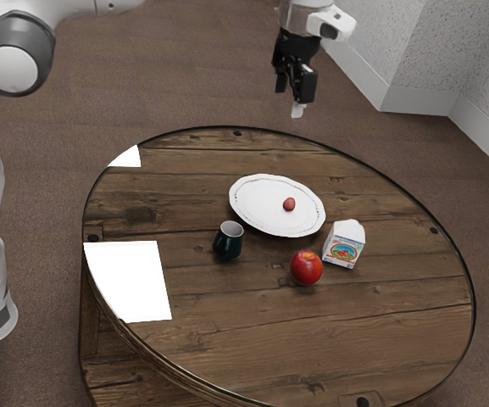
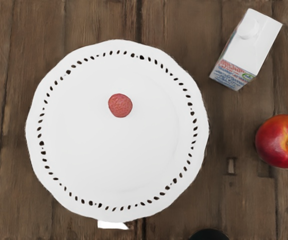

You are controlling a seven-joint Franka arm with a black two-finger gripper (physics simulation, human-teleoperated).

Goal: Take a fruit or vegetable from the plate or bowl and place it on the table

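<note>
Curved-edge table [image 1: 380,326] of dark-brown wood planks, bearing bright white patches [image 1: 134,281], stands on a brown floor [image 1: 185,72]; behind, pale speckled walls [image 1: 422,42] meet at angles above a plain white baseboard [image 1: 413,101].

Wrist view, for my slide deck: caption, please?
Small reddish fruit on a round white scalloped plate, white carton and larger red fruit nearby.

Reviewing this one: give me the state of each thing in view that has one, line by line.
gripper: raised, above the tabletop
plate: right side up on the table, bearing one fruit
small red fruit: whole, still to be picked, lying on the plate
apple: whole, resting directly on the table
carton: standing upright
dark cup: upright, mouth up; contents cannot be made out
</note>
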